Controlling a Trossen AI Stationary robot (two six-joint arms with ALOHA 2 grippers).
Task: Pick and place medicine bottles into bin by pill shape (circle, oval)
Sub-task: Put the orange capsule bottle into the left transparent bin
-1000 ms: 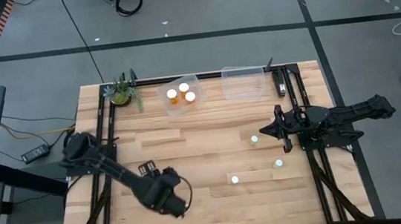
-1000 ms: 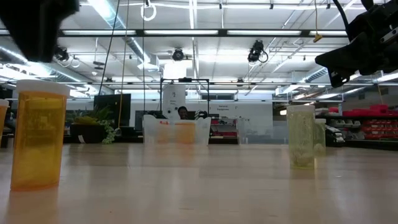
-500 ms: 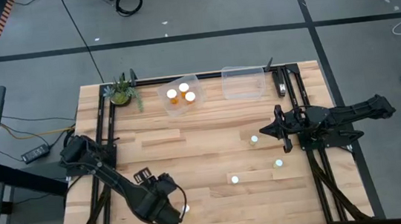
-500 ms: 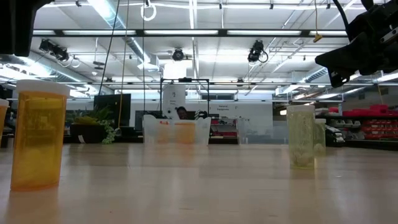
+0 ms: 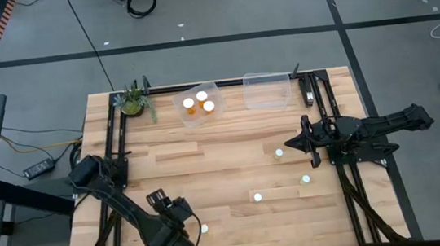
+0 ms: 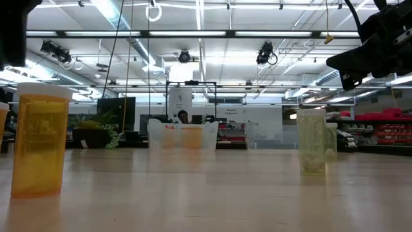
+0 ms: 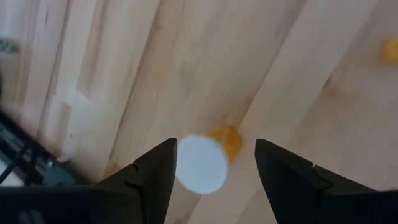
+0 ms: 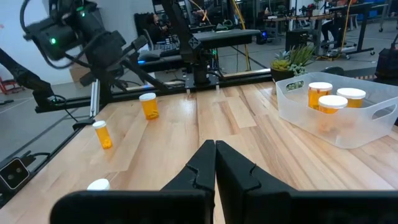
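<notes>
Medicine bottles, small orange cylinders with round white caps, are spread over the pale wooden table (image 5: 231, 150). Three of them (image 5: 199, 103) stand inside a clear plastic tub (image 5: 192, 119) at the table's far edge, and a second clear plastic tub (image 5: 267, 92) sits just beside it to the right. Three bottles stand on the right half of the table: one (image 5: 279, 154) near the right gripper (image 5: 292, 142), one (image 5: 305, 179) nearer the front, one (image 5: 256, 197) toward the middle. Another bottle (image 5: 204, 229) stands at the front left, just beside the left gripper (image 5: 184, 235). In the left wrist view a different bottle's white cap (image 7: 200, 163) lies between the two dark fingers (image 7: 155, 171), which are spread apart and not touching it. The right gripper's fingers are pressed together, holding nothing, above the table's right side. A small green potted plant (image 5: 133, 99) stands at the far left corner.
</notes>
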